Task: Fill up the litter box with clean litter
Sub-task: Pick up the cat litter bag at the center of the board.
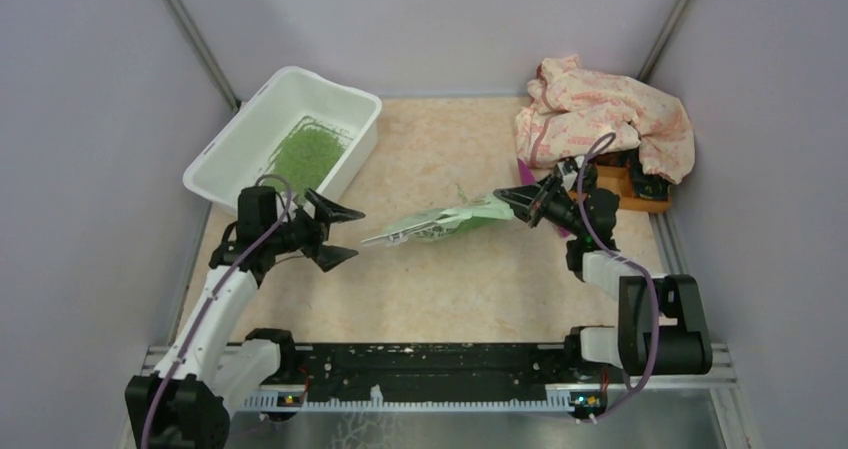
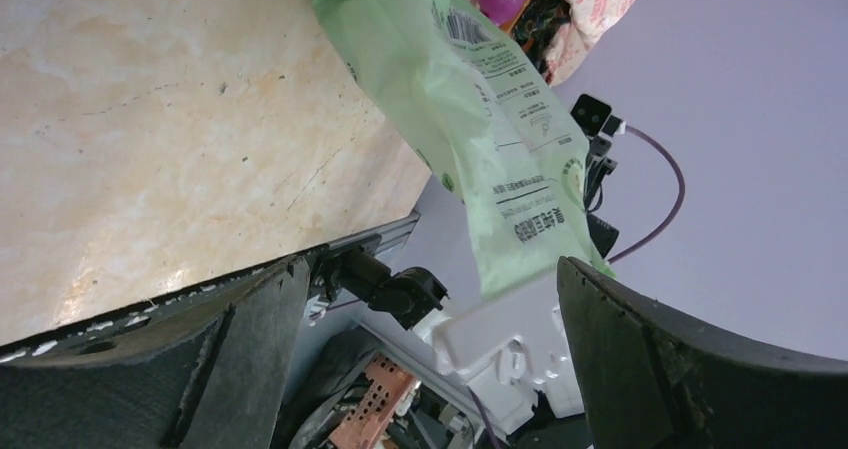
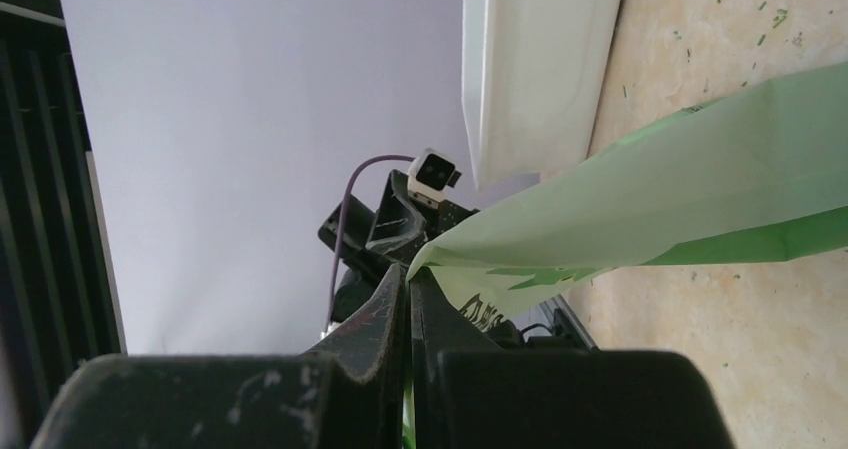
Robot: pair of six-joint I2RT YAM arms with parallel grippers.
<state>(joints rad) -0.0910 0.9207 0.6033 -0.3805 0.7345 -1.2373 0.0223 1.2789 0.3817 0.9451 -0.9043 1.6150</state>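
- Some clean litter (image 1: 305,154) already sits in the litter box (image 1: 232,141), a green patch over part of its floor; the box is at the table's far left
- 1 light green bag (image 1: 450,219) stretches out over the middle of the table, not over the box
- Right gripper (image 1: 508,197): fingers pressed together, pinching the bag's right end
- Left gripper (image 1: 352,233): fingers spread wide, facing the bag's free end, touching nothing
- Judgement: partly filled; the bag looks limp and nearly flat, so I cannot tell how much is left to pour
- Tabletop (image 1: 440,289) is pale marbled beige with a few green crumbs scattered
- Plain lilac walls (image 1: 90,169) close in 3 sides; a pink patterned cloth (image 1: 610,119) heaps over an orange tray (image 1: 645,204) in the far right corner
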